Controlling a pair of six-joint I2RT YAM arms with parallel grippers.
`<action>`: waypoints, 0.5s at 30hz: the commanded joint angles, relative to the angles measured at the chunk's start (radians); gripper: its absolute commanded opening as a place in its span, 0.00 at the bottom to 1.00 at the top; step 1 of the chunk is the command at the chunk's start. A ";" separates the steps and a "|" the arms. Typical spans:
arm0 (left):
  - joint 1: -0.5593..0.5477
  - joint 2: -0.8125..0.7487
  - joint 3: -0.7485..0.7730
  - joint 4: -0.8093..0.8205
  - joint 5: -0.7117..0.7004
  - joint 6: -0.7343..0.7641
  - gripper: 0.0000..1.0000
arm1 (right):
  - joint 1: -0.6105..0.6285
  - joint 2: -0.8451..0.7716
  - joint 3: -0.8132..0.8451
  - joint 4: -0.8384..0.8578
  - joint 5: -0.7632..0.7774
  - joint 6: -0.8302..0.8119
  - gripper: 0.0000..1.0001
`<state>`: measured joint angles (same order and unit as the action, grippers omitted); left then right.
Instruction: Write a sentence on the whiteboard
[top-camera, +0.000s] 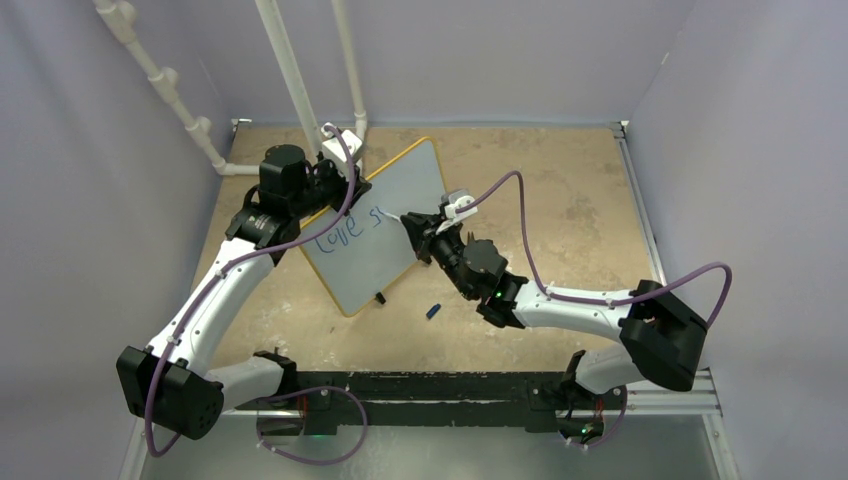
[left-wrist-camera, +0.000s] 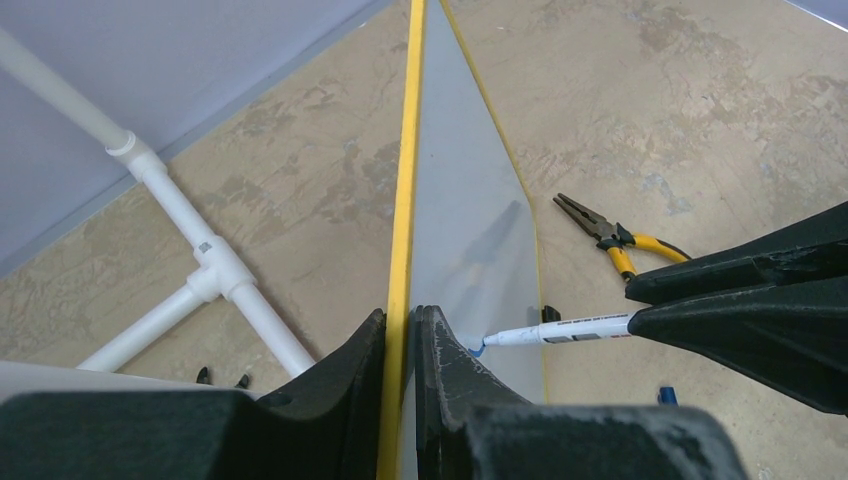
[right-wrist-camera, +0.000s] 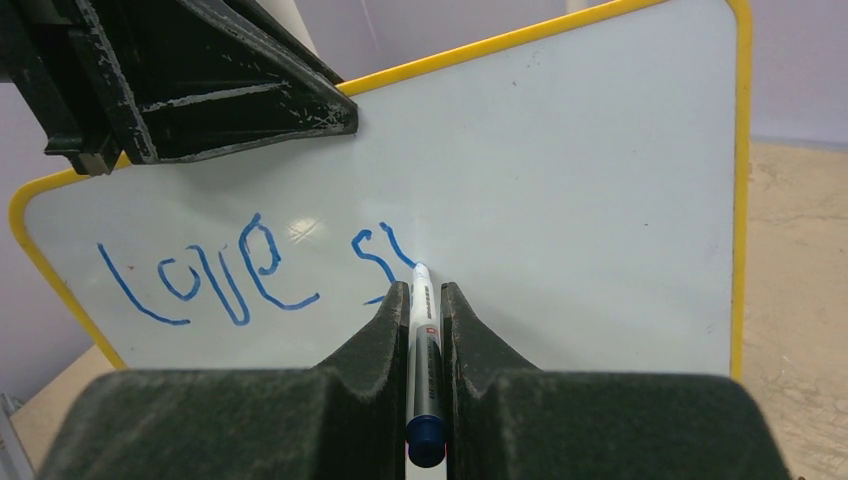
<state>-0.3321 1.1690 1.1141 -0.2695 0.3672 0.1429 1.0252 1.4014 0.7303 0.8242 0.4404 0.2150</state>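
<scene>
The whiteboard (top-camera: 405, 185) (right-wrist-camera: 600, 180) stands tilted on its edge on the table, yellow-framed. My left gripper (top-camera: 345, 195) (left-wrist-camera: 400, 315) is shut on its top yellow frame (left-wrist-camera: 403, 200). Blue marker words, the sentence (top-camera: 345, 232) (right-wrist-camera: 230, 275), read "love" and the first strokes of a second word. My right gripper (top-camera: 412, 225) (right-wrist-camera: 419, 290) is shut on a white marker (right-wrist-camera: 422, 340) (left-wrist-camera: 565, 330). The marker's tip touches the board at the end of the last stroke.
Yellow-handled pliers (left-wrist-camera: 615, 237) lie on the table past the board. The marker's blue cap (top-camera: 433, 311) (left-wrist-camera: 666, 396) lies near the board's foot. White pipes (top-camera: 290, 70) (left-wrist-camera: 200, 270) rise at the back left. Walls close in on three sides.
</scene>
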 joint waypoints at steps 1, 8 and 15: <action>0.013 -0.010 -0.018 0.006 -0.013 0.019 0.00 | -0.007 -0.009 0.039 0.028 0.037 -0.037 0.00; 0.015 -0.009 -0.019 0.007 -0.008 0.020 0.00 | -0.007 -0.007 0.071 0.051 0.043 -0.065 0.00; 0.016 -0.010 -0.019 0.006 -0.006 0.020 0.00 | -0.007 0.008 0.091 0.063 0.031 -0.072 0.00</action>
<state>-0.3298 1.1690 1.1141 -0.2695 0.3786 0.1429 1.0245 1.4021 0.7738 0.8360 0.4587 0.1669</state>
